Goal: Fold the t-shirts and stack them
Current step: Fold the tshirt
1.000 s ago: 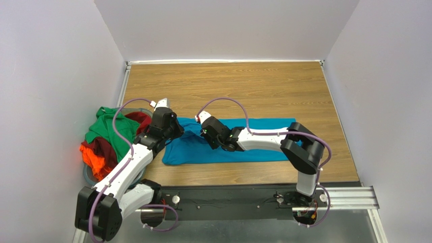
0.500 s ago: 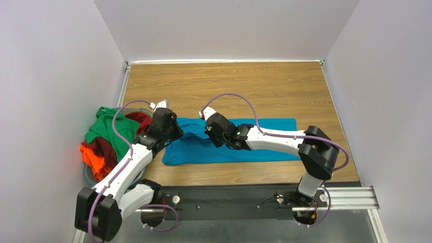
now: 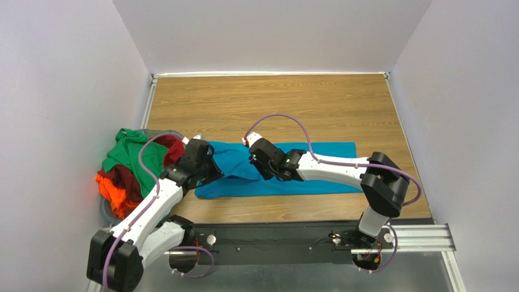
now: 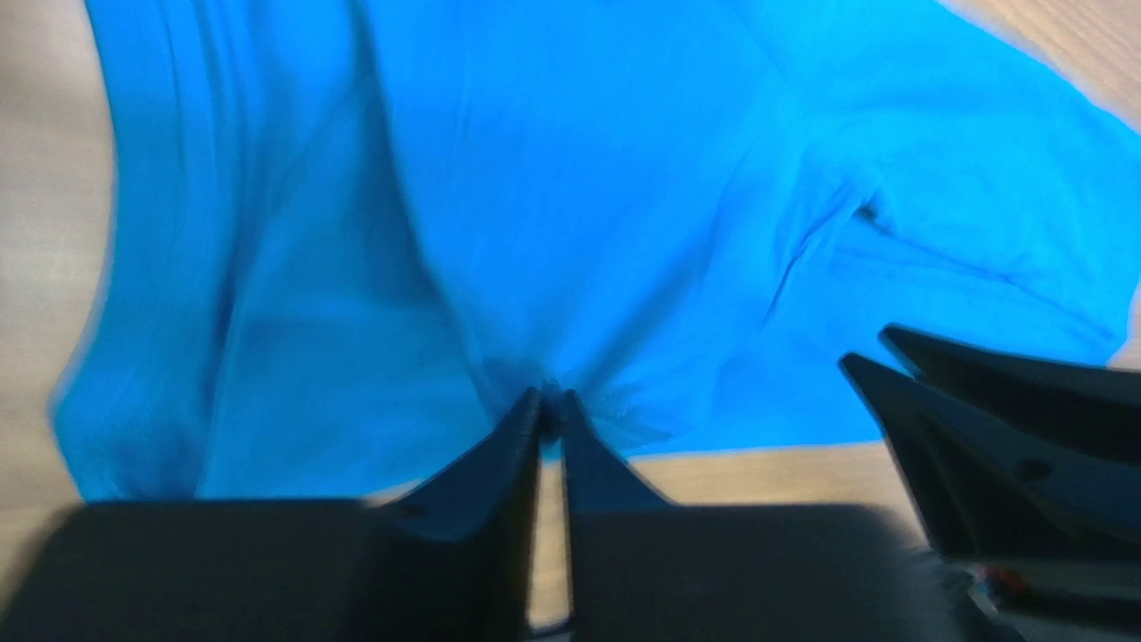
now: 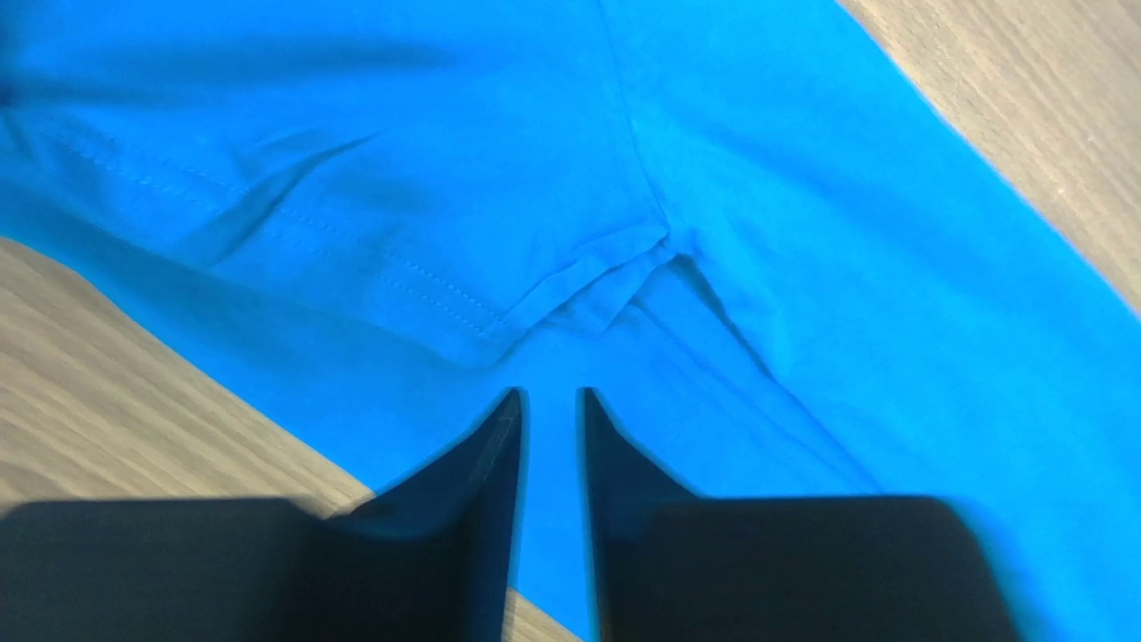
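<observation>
1. Teal t-shirt (image 3: 304, 185) lies spread flat across the middle of the table (image 3: 274, 103), its long side running left to right.
2. Left claw (image 4: 549, 401) is pinched tight on a puckered bit of the cloth near the shirt's left end.
3. Right claw (image 5: 551, 399) sits over the cloth just right of it, jaws a narrow slit apart with nothing between them; a stitched sleeve hem lies just past its tips.
4. Green t-shirt (image 3: 131, 159), dark red t-shirt (image 3: 130, 177) and orange t-shirt (image 3: 112, 190) are heaped in the basket (image 3: 161, 131) at the table's left edge.
</observation>
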`<state>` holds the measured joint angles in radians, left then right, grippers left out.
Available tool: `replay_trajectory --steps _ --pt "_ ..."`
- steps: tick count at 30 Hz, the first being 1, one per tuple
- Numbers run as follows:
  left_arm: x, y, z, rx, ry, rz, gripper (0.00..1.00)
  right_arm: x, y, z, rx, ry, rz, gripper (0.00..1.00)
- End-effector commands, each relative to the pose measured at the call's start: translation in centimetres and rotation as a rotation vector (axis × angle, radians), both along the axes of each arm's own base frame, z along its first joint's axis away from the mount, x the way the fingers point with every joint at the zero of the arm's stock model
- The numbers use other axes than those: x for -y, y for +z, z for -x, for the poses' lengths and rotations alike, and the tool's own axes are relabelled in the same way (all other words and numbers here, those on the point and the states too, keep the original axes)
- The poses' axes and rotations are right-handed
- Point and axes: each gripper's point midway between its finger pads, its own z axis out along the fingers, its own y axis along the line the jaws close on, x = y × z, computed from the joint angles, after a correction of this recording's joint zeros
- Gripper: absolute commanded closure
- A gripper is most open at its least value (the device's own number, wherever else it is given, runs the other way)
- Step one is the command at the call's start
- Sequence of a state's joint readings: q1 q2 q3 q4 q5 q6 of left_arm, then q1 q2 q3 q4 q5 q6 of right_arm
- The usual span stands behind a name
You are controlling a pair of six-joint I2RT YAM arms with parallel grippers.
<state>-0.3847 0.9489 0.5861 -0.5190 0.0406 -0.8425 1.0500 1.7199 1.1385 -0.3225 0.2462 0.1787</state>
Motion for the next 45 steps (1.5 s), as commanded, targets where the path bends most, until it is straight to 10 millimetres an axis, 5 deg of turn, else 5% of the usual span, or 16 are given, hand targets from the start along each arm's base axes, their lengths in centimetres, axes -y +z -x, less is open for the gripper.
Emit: replay_trajectory --steps 1,7,9,11,19,27,31,38,45 --pt "0.1 -1.3 3.7 -0.105 0.043 0.062 0.72 1.4 -0.5 1.5 -0.051 -0.021 0.004 0.64" --pt "-0.6 1.6 3.6 -0.023 0.112 0.092 0.08 2.0 0.6 1.1 -0.025 -0.070 -0.019 0.39" --pt "-0.5 2.2 3.0 0.001 0.108 0.095 0.03 2.1 1.2 0.9 -0.008 -0.083 -0.030 0.29" --pt "-0.2 2.9 2.3 0.028 0.085 0.094 0.03 2.5 2.3 0.4 0.028 -0.130 -0.049 0.00" --pt "1.6 3.4 -2.0 0.085 -0.002 0.052 0.02 4.1 4.6 -1.3 0.113 -0.259 -0.082 0.00" --pt "3.6 1.5 -6.2 0.154 -0.038 0.066 0.02 -0.1 2.4 1.4 -0.164 -0.259 -0.224 0.02" --pt "4.1 -1.0 -6.4 0.105 -0.070 0.055 0.02 -0.6 -0.3 1.3 -0.269 -0.373 -0.236 0.15" --pt "4.2 -3.6 -5.6 0.068 -0.091 0.055 0.02 -1.3 -1.8 0.7 -0.287 -0.425 -0.222 0.45" --pt "3.1 -4.7 -5.0 0.048 -0.061 0.020 0.02 -1.7 -3.8 0.2 -0.297 -0.443 -0.185 0.50"
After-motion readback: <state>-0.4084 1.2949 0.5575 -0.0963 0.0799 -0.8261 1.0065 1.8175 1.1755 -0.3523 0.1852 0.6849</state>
